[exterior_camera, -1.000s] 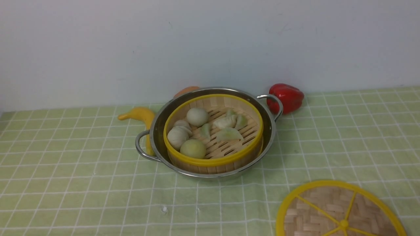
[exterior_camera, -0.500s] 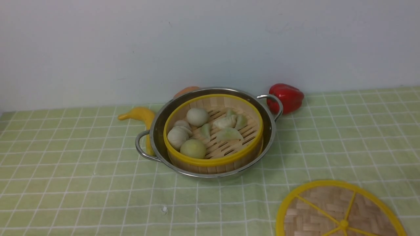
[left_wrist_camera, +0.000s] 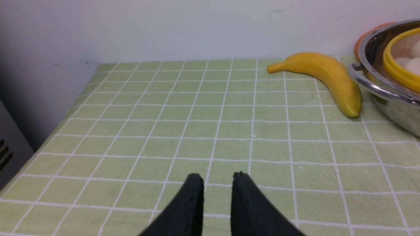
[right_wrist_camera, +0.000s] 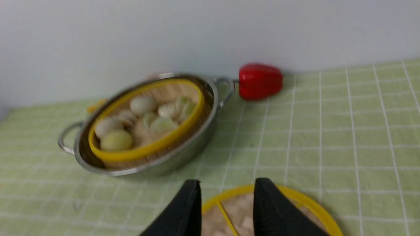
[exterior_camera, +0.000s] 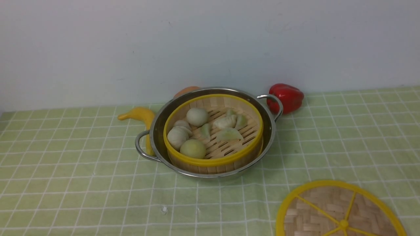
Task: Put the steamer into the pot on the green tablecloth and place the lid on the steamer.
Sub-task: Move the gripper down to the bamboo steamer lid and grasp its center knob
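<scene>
On the green tablecloth (exterior_camera: 65, 183) nothing has moved in the last second. The steamer (exterior_camera: 213, 161) sits inside the pot (exterior_camera: 158, 129) exactly as before, level, with its buns and dumplings uncovered. The lid (exterior_camera: 328, 209) lies flat on the cloth at the near right, well apart from the pot, in the same place. The banana (exterior_camera: 139, 114) beside the pot's left handle and the red pepper (exterior_camera: 286, 96) just beside the right handle are also where they were. From this I judge that the first half of the task is finished, and that the second half, the lid on the steamer, is not yet begun.

Neither arm shows in the front view. The left wrist view looks low across the bare cloth toward the banana and the edge of the pot. The left jaws hang over the cloth with only a narrow gap between them and nothing in it, well apart from the pot. The right wrist view is somewhat blurred, so this arm is perhaps in motion. The right jaws are spread wider and are empty, and they point forward and down high above the cloth, still short of the lid's rim on the pot side, with the pot farther ahead. They do not touch the lid. This arm seems to be the one that must take the lid.
</scene>
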